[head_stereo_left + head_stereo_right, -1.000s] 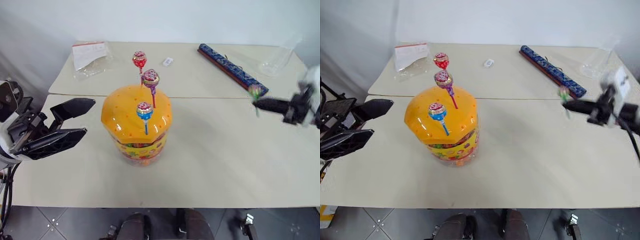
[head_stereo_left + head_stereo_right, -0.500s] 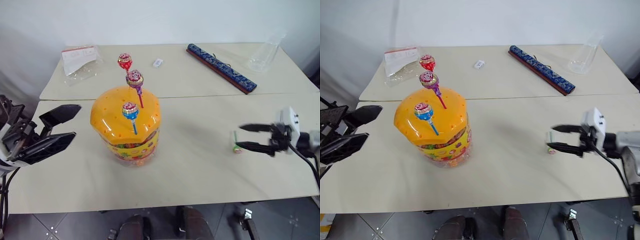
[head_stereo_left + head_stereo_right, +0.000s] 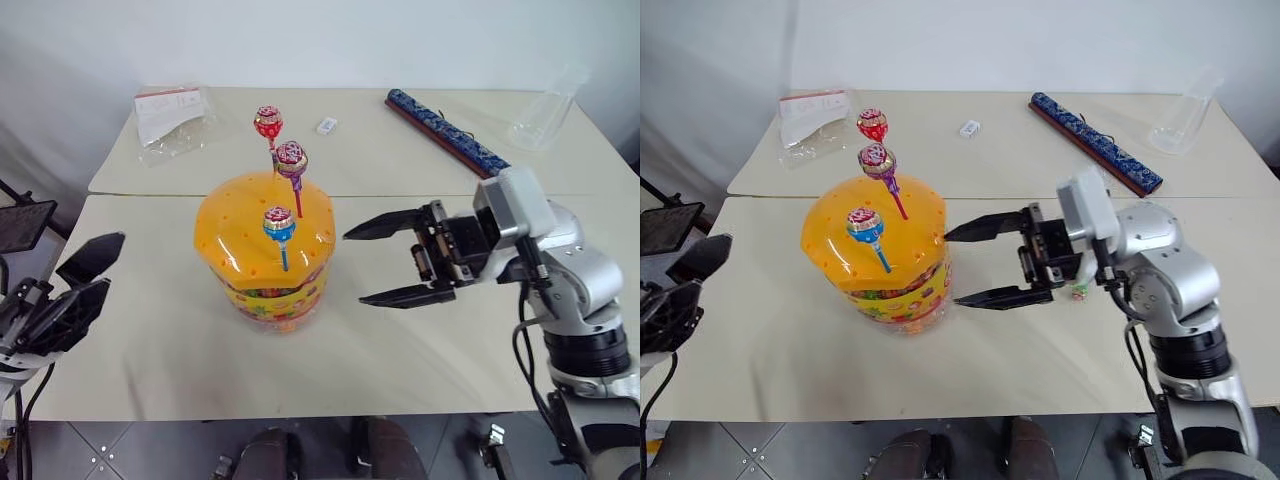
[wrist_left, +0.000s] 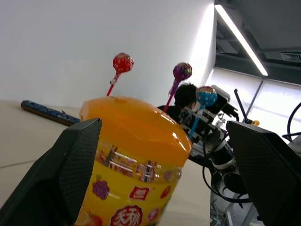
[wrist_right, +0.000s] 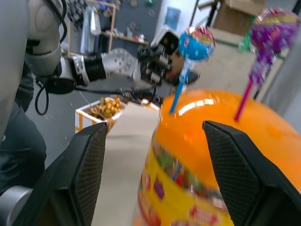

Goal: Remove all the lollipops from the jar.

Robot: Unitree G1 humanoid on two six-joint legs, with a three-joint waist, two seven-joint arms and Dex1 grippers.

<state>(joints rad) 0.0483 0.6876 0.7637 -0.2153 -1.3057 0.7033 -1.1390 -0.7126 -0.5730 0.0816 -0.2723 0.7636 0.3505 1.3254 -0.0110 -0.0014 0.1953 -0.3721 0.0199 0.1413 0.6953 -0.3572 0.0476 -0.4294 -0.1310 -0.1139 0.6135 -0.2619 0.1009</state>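
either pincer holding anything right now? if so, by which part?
Nothing is held. The right pincer is open, empty, beside the large clear plastic jar with the orange domed lid. The left pincer is open and empty too.

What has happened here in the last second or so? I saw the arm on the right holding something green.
The right gripper held the green lollipop far out to the right, laid it on the table and let go. It then swung back, open, toward the jar. The left gripper eased away slightly and stayed open. The red, purple and blue lollipops still stand in the orange lid.
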